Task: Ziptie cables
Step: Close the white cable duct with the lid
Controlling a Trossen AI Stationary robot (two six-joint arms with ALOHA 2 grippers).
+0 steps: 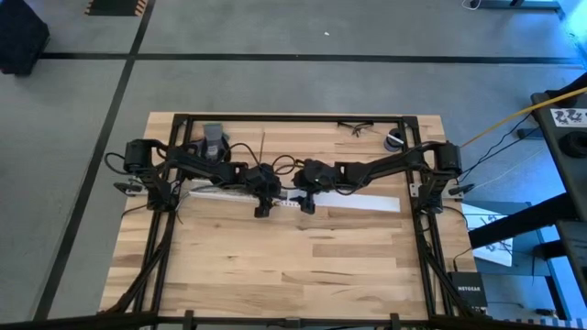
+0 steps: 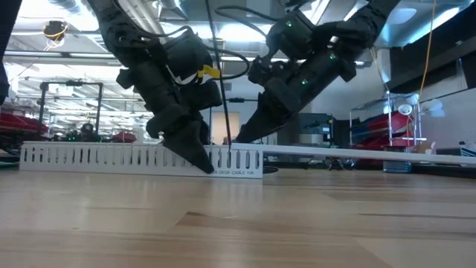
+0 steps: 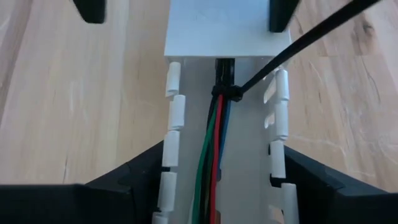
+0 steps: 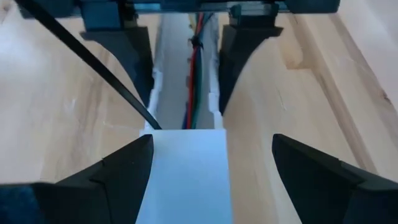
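On the wooden table (image 1: 275,257) a white slotted channel (image 3: 177,112) holds the cables (image 3: 214,143), a ziptie (image 3: 292,46) cinched around them, its tail sticking out. The left gripper (image 3: 217,186) straddles the channel, jaws partly open. Facing it, the right gripper (image 4: 211,165) spans the channel's lid (image 4: 186,180), jaws wide.

Both grippers straddle the slotted channel (image 1: 229,193) mid-table, crowding it; a ziptie tail (image 3: 298,46) slants across the gap; bare tabletop (image 1: 303,266) lies open in front.
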